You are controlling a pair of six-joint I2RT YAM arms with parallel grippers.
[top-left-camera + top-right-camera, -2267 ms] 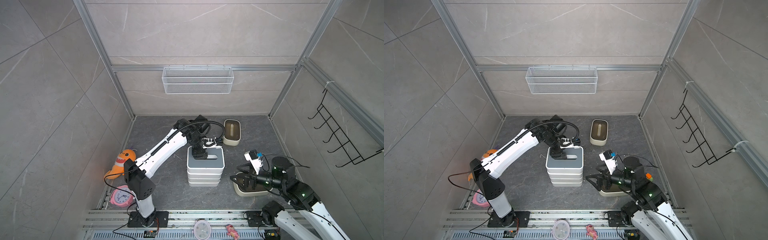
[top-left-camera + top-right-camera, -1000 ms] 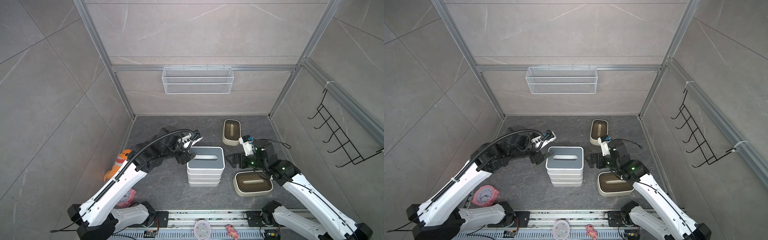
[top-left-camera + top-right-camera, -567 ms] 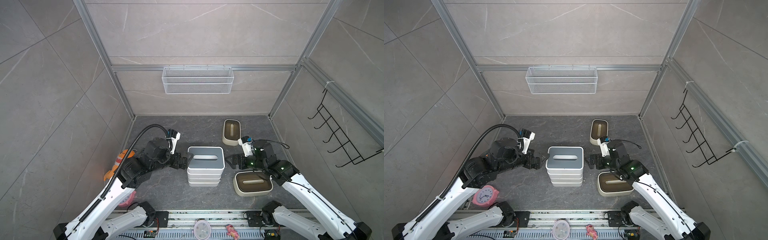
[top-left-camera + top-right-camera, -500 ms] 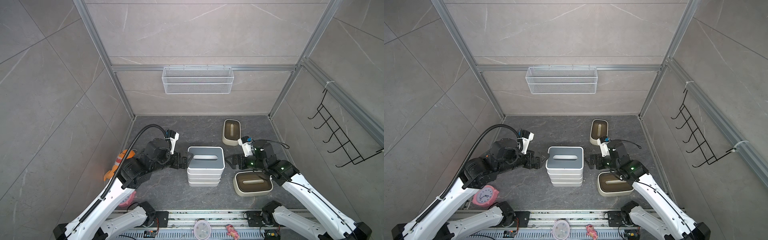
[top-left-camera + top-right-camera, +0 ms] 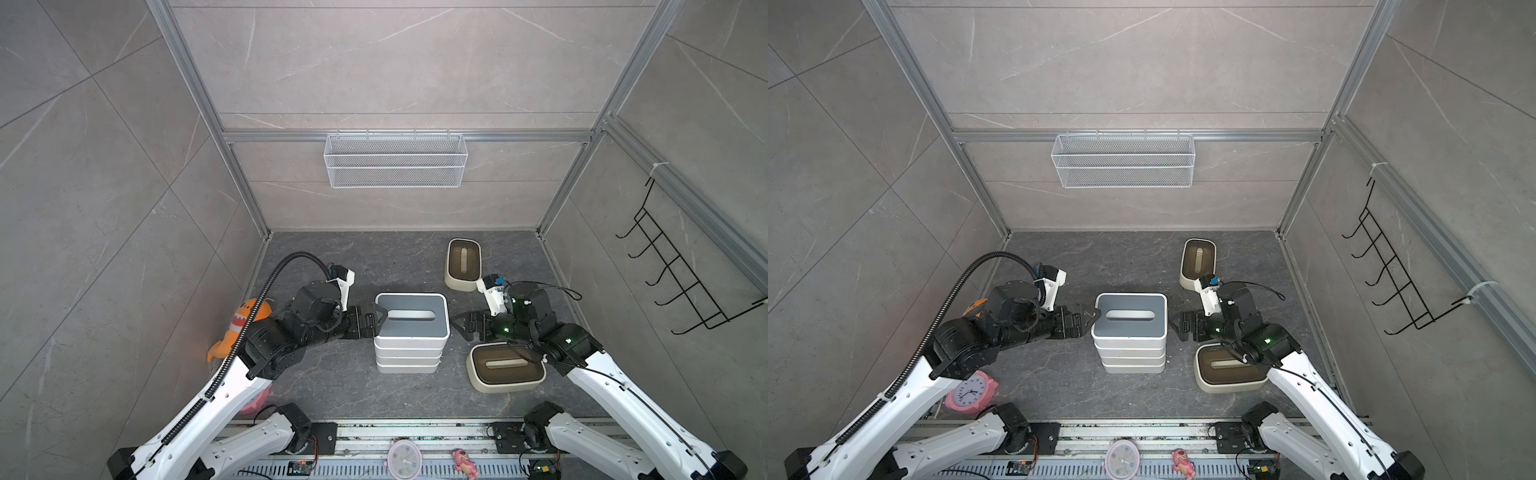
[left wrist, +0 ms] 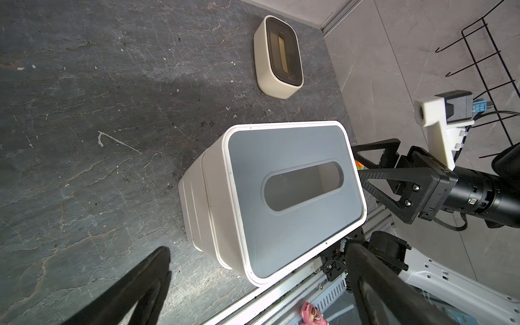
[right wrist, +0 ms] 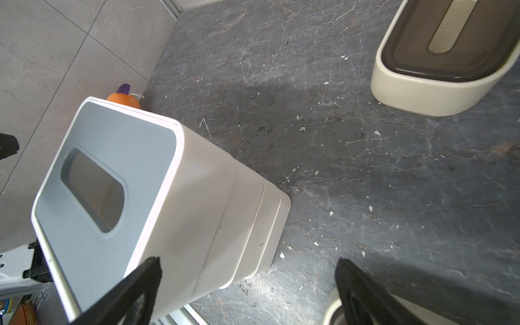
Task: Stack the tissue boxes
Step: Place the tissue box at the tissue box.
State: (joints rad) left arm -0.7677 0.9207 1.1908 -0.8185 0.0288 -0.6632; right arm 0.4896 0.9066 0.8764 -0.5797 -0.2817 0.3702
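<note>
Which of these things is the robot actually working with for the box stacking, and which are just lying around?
Part of the job: stack of white boxes, grey lid on top; near cream box; far cream box.

Just lying about: wire basket, black hook rack, orange toy, pink clock, small clock, pink figure.

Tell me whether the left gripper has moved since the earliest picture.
Yes. The left gripper was over the top of the stack of tissue boxes; it has pulled back off it and now sits, open, at the stack's left end.
</note>
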